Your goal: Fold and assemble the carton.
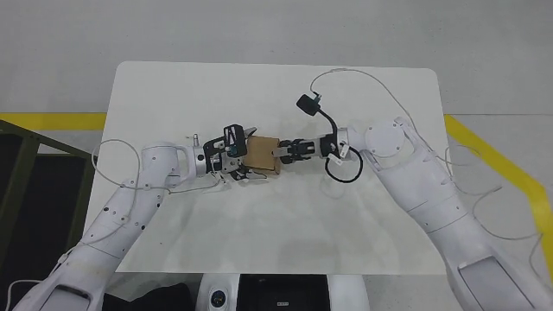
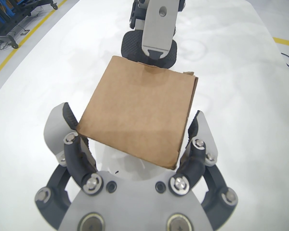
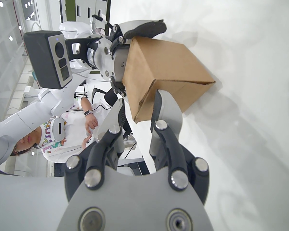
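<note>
The white worktop (image 1: pixel 363 225) is bearing the work near its middle. The brown carton (image 1: pixel 262 154), folded into a box shape, is sitting there between the two arms. The left gripper (image 2: pixel 132 111) is open around one end of it, its fingers (image 2: pixel 71 118) spread wide and not gripping. The right gripper (image 3: pixel 139 97) is gripping the opposite end. Its fingers (image 3: pixel 167 108) are standing part shut astride a corner edge.

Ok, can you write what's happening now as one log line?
left hand: open around one end of carton | right hand: part shut, gripping carton's opposite end | carton: box-shaped, between both hands
</note>
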You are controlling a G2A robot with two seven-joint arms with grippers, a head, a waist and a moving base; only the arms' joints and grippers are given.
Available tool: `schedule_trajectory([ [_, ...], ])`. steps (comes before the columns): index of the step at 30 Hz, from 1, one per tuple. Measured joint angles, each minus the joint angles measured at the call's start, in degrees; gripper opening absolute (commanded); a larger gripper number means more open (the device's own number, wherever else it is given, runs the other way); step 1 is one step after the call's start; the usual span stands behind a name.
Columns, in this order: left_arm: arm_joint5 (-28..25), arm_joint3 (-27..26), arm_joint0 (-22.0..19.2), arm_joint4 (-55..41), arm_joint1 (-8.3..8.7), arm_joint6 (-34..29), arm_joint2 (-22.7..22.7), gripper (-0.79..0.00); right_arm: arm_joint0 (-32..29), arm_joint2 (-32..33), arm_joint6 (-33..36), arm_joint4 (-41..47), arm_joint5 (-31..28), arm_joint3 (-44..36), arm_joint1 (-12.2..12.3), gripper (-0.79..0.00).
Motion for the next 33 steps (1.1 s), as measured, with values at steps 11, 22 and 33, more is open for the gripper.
schedule_trajectory([
  [11,1.1,1.1,-0.6,-1.3,0.0,-0.3,-1.0,0.0,-6.0,5.7,-0.8,-0.5,-1.2,-5.1,2.1,-0.434],
  [22,-6.3,1.6,-1.5,-11.3,1.19,-5.6,-5.7,0.0,-12.9,13.5,-5.1,-1.7,-13.4,-10.4,4.4,0.0],
  [33,-0.5,-0.1,-2.7,-24.0,3.17,-14.1,-12.9,0.0,-15.2,19.8,-9.8,-11.3,-29.2,-11.8,6.2,0.0],
])
